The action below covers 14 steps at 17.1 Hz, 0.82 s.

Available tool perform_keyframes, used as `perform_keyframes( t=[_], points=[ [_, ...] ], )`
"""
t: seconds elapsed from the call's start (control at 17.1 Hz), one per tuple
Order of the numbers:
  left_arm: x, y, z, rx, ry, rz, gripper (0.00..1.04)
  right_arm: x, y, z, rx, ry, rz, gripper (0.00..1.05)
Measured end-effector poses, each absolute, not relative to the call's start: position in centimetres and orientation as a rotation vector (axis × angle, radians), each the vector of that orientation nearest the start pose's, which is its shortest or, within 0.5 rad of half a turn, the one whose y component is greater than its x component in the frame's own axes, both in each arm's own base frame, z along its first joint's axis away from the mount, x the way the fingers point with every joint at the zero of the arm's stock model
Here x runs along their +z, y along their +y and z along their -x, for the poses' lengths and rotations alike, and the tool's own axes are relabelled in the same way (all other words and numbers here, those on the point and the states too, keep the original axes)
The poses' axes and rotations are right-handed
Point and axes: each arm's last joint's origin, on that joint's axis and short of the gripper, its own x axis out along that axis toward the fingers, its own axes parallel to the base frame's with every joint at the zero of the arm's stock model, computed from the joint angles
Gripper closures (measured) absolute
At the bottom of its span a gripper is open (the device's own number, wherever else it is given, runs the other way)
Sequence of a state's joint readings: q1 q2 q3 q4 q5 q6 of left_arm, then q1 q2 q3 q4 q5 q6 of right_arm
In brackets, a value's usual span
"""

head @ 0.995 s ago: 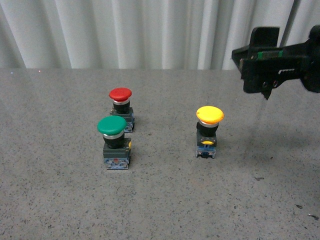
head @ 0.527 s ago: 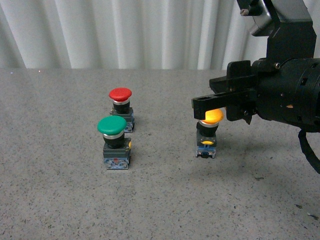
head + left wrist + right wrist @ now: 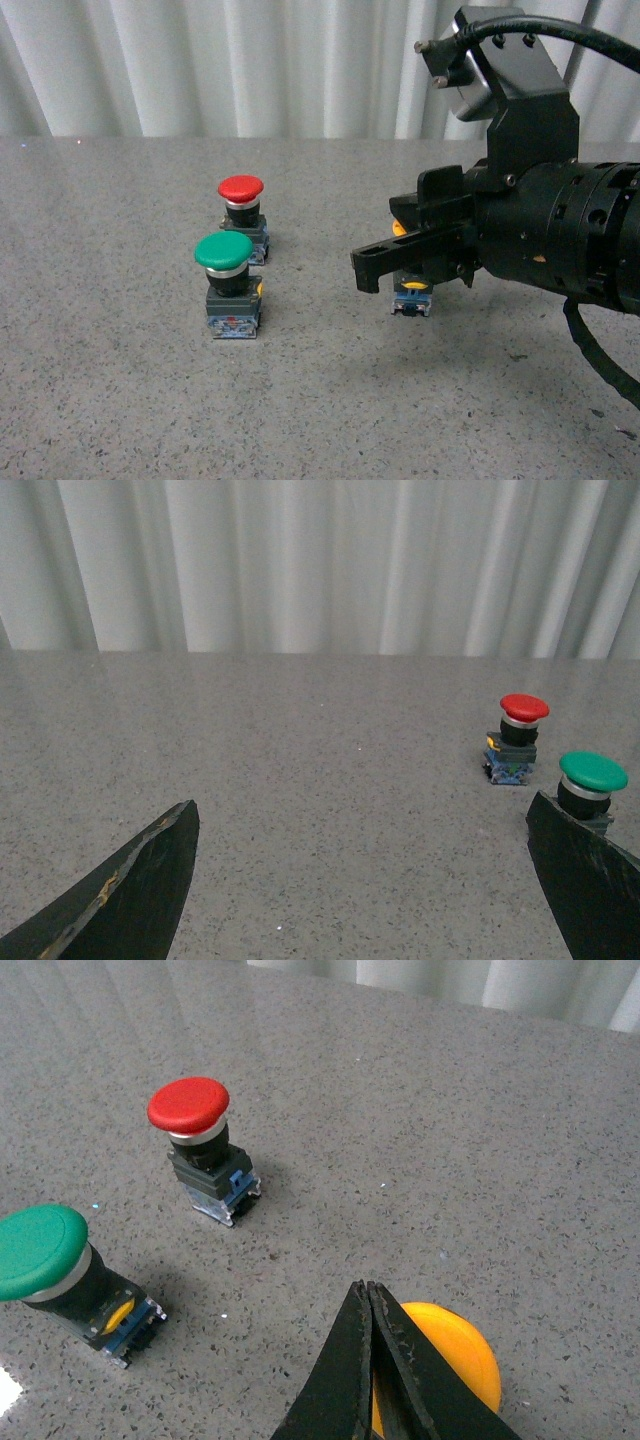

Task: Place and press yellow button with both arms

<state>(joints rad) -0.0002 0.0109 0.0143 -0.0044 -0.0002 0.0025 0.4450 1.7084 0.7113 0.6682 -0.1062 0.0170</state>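
Observation:
The yellow button (image 3: 412, 297) stands on the grey table right of centre; in the front view only its grey-blue base with the yellow tab and a sliver of its cap show, the rest hidden by my right arm. My right gripper (image 3: 368, 271) is shut and lies over the cap, its tips past the cap's left edge. In the right wrist view the shut fingers (image 3: 365, 1305) cross over the yellow cap (image 3: 450, 1360). My left gripper (image 3: 360, 880) is open and empty, well above the table, seen only in the left wrist view.
A green-capped button (image 3: 229, 282) and a red-capped button (image 3: 242, 213) stand close together left of centre; both also show in the left wrist view, green-capped (image 3: 590, 780) and red-capped (image 3: 520, 735). A white curtain (image 3: 250, 60) hangs behind the table.
My right arm has come in from the upper right, dropped and moved left; its shut gripper now covers the yellow cap, which was in full view a second ago.

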Motion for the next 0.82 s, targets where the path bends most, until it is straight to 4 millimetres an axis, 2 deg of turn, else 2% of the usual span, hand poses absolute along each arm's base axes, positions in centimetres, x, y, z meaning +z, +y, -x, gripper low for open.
perform_keyframes(
  t=[0.47, 0.7, 0.82],
  points=[
    [16.7, 0.0, -9.8, 0.0, 0.001, -0.002, 0.07, 14.8, 14.3, -30.5, 0.528, 0.403, 0.064, 1.03],
    [16.7, 0.0, -9.8, 0.0, 0.001, -0.002, 0.07, 15.1, 13.8, -30.6, 0.515, 0.391, 0.06, 1.03],
    [16.7, 0.0, -9.8, 0.0, 0.001, -0.002, 0.07, 15.7, 13.5, -30.3, 0.509, 0.331, 0.048, 1.03]
  ],
)
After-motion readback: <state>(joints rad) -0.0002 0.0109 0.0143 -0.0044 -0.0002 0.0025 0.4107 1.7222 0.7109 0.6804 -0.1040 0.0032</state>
